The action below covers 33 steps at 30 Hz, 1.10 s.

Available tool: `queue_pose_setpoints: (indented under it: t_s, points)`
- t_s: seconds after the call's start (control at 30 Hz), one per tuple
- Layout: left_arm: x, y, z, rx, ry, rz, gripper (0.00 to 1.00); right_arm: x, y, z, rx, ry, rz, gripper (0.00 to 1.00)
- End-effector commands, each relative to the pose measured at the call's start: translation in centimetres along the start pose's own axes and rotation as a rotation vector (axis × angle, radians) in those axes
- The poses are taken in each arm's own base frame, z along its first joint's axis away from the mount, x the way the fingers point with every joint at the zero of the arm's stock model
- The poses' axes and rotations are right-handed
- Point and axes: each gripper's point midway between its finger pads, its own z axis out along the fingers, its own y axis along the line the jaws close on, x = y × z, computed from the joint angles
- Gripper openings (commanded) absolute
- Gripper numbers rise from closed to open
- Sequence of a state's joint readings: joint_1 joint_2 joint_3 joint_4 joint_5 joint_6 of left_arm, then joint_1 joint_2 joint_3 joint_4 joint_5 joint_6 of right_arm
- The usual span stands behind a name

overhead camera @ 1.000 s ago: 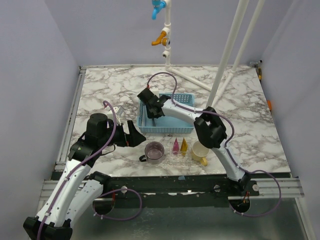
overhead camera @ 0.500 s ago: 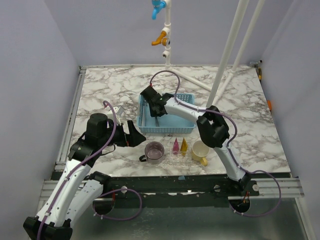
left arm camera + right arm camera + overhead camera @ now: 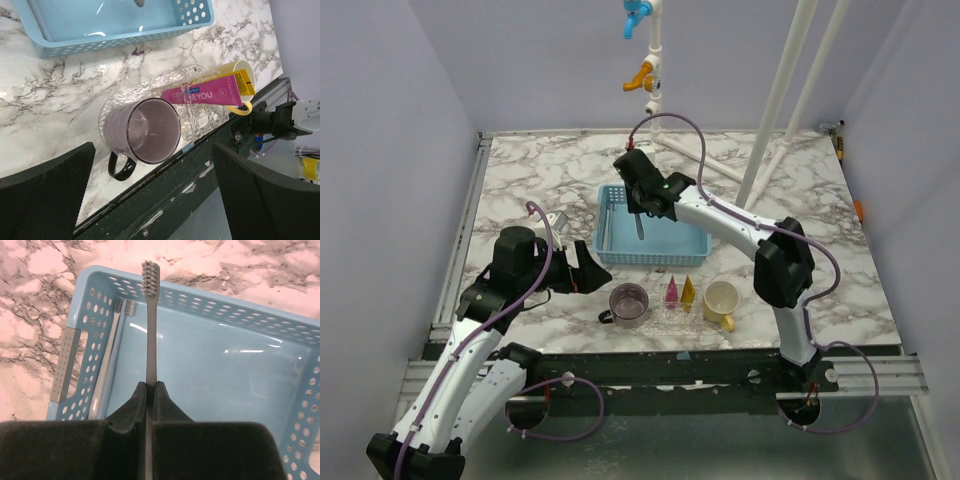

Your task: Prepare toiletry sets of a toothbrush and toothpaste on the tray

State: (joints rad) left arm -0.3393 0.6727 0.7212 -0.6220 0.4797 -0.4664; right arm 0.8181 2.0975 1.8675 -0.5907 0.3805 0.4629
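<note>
The right gripper (image 3: 640,208) has come up out of the blue basket (image 3: 660,258). A second ago it was down inside the basket's left part, and now it hangs higher, over the far-left corner. Its jaws were just short of closed then and are now clenched on the handle of a grey toothbrush (image 3: 151,325), which has come up with it. The wrist view shows the handle pinched between the two black fingers (image 3: 125,410), with the bristle head pointing away over the basket's rim. From above, the brush hangs from the gripper toward the basket floor; whether its tip touches anything I cannot tell. The right arm's elbow has swung out to the right, away from the yellow mug (image 3: 721,302) it stood over before. Two other toothbrushes (image 3: 112,355) lie along the basket's left wall.

Nothing else has shifted. The left gripper (image 3: 590,272) stays where it was, just left of the basket's near-left corner, jaws spread wide and holding nothing. The clear tray (image 3: 150,89) sits near the near edge of the counter (image 3: 540,180), about midway along it. On it the pink toothpaste tube (image 3: 671,290) and the yellow toothpaste tube (image 3: 688,291) stand side by side, pink on the left, just as before. The purple mug (image 3: 629,302) is at the tray's left end and the yellow mug at its right
</note>
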Motion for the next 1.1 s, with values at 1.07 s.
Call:
queue_pose_setpoints:
  t_s: [1.07]
  points:
    - [-5.4,-7.3,0.6,0.330,-0.049,-0.164,0.84,-2.8,9.5,-20.0,-0.523,-0.174,0.256,0.00]
